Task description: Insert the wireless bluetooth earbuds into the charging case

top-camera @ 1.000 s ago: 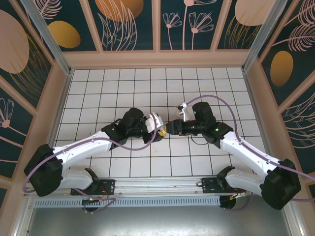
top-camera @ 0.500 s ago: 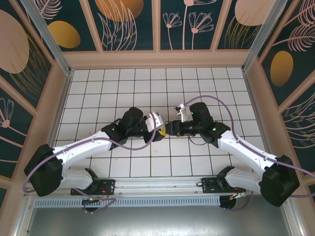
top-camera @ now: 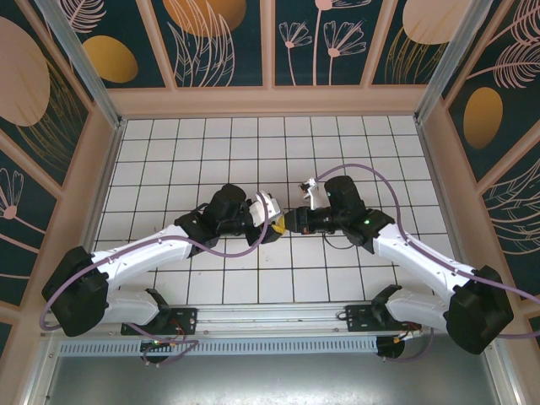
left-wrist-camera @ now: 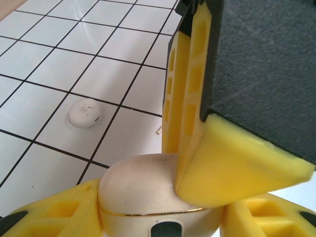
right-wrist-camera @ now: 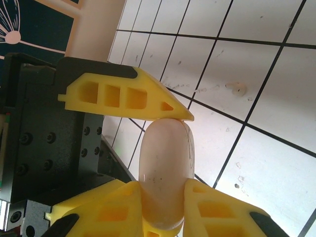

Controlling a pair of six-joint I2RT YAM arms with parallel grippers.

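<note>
The pinkish-beige charging case (left-wrist-camera: 143, 182) is held in the air above the middle of the tiled floor, its lid down along a thin gold seam. My left gripper (left-wrist-camera: 158, 222) is shut on it, one yellow finger on each side. My right gripper (right-wrist-camera: 165, 212) comes from the opposite side and is shut on the case (right-wrist-camera: 165, 163) across its narrow width. In the left wrist view one right fingertip (left-wrist-camera: 237, 163) lies over the lid. In the top view the two grippers (top-camera: 274, 226) (top-camera: 292, 223) meet tip to tip. The earbuds are hidden.
A small flat white round piece (left-wrist-camera: 85, 113) lies on a tile beyond the case. A tiny pale scrap (right-wrist-camera: 238, 89) lies on the floor in the right wrist view. Patterned walls (top-camera: 270, 42) enclose the white tiled floor (top-camera: 211, 143).
My right gripper has edged left to the left gripper and closed its fingers on the case. The left arm has stayed in place with the case.
</note>
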